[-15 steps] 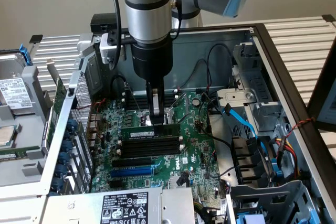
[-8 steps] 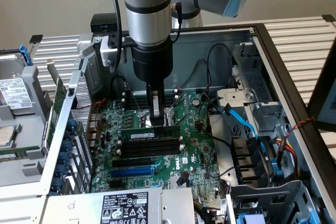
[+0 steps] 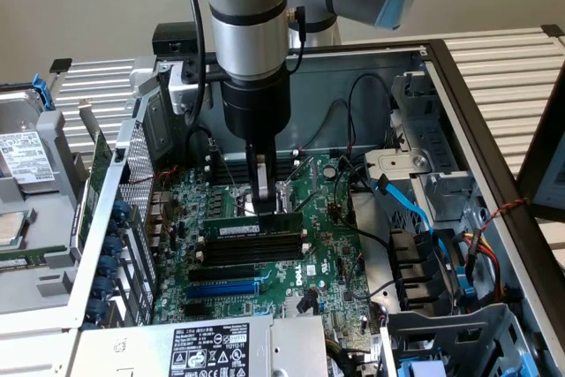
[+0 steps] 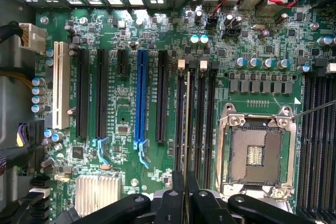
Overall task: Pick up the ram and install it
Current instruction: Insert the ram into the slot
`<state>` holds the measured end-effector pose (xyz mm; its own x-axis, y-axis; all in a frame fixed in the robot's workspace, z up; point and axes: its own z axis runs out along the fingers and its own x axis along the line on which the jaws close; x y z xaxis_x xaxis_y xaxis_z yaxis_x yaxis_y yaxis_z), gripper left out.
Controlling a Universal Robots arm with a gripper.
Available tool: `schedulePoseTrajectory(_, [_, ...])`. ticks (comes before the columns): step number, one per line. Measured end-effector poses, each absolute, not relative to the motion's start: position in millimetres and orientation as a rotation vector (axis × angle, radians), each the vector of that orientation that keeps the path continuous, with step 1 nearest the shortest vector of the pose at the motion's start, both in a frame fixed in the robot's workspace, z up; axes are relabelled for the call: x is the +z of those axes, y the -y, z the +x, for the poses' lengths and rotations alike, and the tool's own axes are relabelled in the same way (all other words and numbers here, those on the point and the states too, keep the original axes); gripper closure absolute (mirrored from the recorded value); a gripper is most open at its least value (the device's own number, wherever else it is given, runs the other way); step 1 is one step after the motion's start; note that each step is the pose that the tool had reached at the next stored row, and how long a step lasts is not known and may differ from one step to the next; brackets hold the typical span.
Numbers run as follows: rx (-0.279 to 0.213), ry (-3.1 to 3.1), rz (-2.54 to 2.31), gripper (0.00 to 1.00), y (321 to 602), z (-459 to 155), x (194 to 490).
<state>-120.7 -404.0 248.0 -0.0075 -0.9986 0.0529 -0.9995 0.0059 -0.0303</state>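
Your end effector is clamped on the ram; you can read DELL on the motherboard.

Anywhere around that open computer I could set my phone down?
The bare slatted tabletop beyond the case wall, at the exterior view's right, is free. Inside is crowded: the hand holds the ram at the black memory slots mid-board, and blue and black cables tangle between the motherboard and the drive cage.
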Motion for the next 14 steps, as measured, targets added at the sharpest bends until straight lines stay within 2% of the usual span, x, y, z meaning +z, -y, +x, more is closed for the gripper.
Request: schedulePoseTrajectory(14, [0.092,2.216,2.202,0.87,405.5,-123.6,241.7])
